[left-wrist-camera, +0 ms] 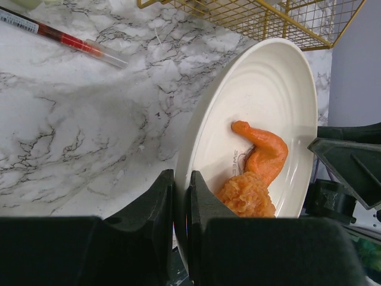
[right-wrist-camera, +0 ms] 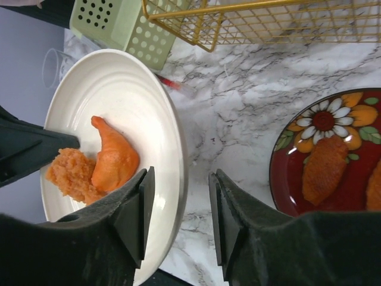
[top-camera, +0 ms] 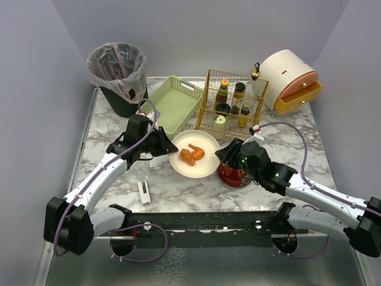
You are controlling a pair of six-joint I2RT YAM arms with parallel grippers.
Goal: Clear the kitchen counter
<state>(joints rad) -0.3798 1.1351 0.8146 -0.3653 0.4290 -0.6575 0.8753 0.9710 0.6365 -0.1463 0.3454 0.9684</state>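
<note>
Table (top-camera: 107,137): marble top, spans whole workspace beyond arm bases. Lined black bin (top-camera: 117,77) at far left corner. Round drawer box (top-camera: 289,80) at far right corner. Gold wire rack (top-camera: 207,116) with bottles at mid far edge, green tray (top-camera: 172,104) just left of it. White plate (top-camera: 199,170) at centre, carrying orange drumstick (top-camera: 196,151). Red flowered plate (top-camera: 233,176) just right, partly under right arm. Left hand (left-wrist-camera: 181,190) clamped on white plate's left rim. Right hand (right-wrist-camera: 181,196) spread open at its right rim.

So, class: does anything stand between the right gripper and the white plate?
Nothing visible. The right gripper is open, its fingers on either side of the plate rim, while the left gripper pinches the opposite rim.
</note>
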